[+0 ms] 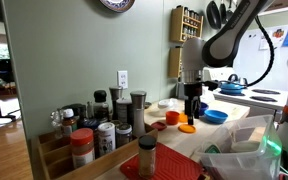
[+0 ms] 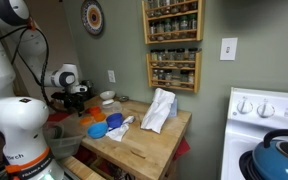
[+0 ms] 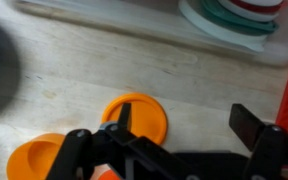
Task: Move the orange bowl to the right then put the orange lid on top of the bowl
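Observation:
In the wrist view two bright orange round pieces lie on the pale wooden counter (image 3: 74, 70): one (image 3: 149, 120) under my left fingertip (image 3: 124, 115) and another (image 3: 34, 160) at the lower left, partly hidden by the gripper body. The one at the lower left is the orange bowl and the other the orange lid. My gripper (image 3: 187, 125) hangs open above the counter with nothing between its fingers. In an exterior view the gripper (image 1: 192, 98) hovers just over an orange piece (image 1: 188, 128).
A blue bowl (image 1: 215, 116) sits beside the orange pieces, and a darker red-orange cup (image 1: 171, 117) sits on the other side. A white bowl and clear containers (image 3: 234, 20) stand at the counter's far edge. Spice jars (image 1: 104, 130) crowd the foreground. A white cloth (image 2: 159, 108) lies on the butcher block.

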